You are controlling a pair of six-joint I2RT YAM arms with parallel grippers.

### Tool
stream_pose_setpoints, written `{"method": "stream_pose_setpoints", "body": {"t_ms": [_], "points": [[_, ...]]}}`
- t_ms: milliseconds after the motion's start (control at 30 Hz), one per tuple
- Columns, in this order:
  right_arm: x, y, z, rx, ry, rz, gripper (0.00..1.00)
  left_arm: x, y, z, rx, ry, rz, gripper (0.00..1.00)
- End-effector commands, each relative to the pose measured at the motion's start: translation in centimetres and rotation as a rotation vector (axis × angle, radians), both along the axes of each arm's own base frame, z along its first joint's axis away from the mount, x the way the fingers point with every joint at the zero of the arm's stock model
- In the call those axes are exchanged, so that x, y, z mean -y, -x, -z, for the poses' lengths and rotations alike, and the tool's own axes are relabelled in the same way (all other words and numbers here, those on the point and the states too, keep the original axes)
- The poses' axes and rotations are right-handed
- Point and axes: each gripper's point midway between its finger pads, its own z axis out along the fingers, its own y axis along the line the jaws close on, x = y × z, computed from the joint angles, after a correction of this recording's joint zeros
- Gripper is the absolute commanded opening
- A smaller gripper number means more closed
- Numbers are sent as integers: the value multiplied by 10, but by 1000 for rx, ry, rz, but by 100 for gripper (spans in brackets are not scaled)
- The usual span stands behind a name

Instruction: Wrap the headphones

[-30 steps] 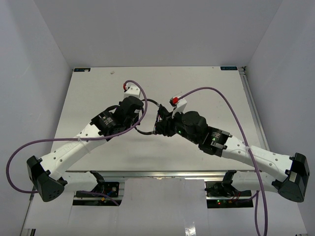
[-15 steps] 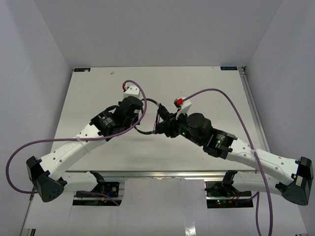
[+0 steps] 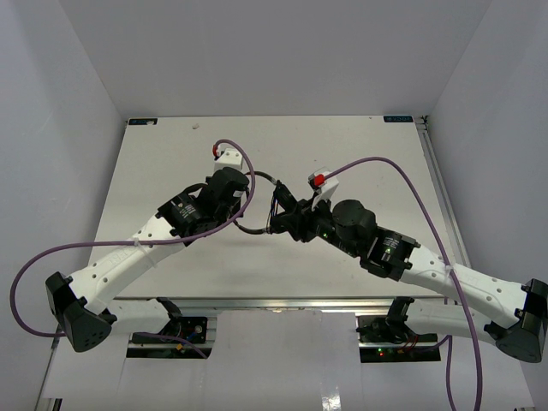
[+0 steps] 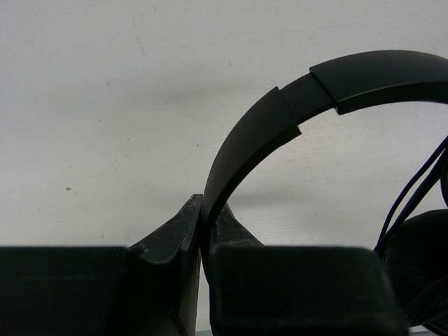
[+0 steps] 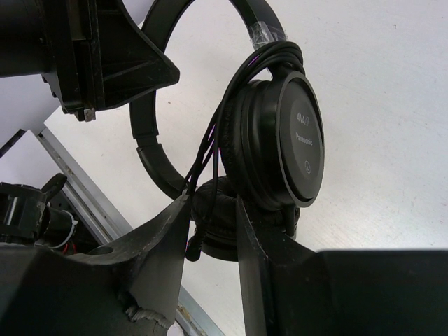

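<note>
– Over the table (image 3: 171,154) centre, headphones (image 5: 280,140)?
– Yes, held upright above it. Left gripper (image 4: 203,220) clamped on headband (image 4: 266,126).
– Right gripper (image 5: 212,217)?
– Jaws partly apart, straddling lower earcup (image 5: 217,234) and cord (image 5: 210,140); pinching or not, can't tell.

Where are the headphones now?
In the top view the headphones are over the table centre, headband clamped in the left gripper, earcups beside the right gripper.

Black on-ear headphones (image 5: 269,133), thin curved headband (image 4: 259,133) arching up, 2 round padded earcups (image 5: 301,147) close together, thin cord (image 5: 210,136) w/ several strands looped over the band.
</note>
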Motion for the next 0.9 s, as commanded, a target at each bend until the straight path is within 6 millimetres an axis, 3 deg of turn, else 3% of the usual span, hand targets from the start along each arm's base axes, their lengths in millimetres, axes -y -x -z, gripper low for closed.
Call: {"method": "stream_pose_setpoints", "body": {"t_ms": [0, 700, 767, 867], "points": [[0, 3, -6, 32, -19, -14, 39, -1, -4, -17, 53, 62, -37, 0], [2, 11, -12, 47, -33, -42, 41, 2, -7, -14, 40, 54, -41, 0], [2, 11, -11, 47, -33, -42, 39, 2, -7, -14, 39, 56, -41, 0], [-2, 11, -17, 58, -57, -47, 29, 2, -7, -13, 38, 55, -43, 0]]}}
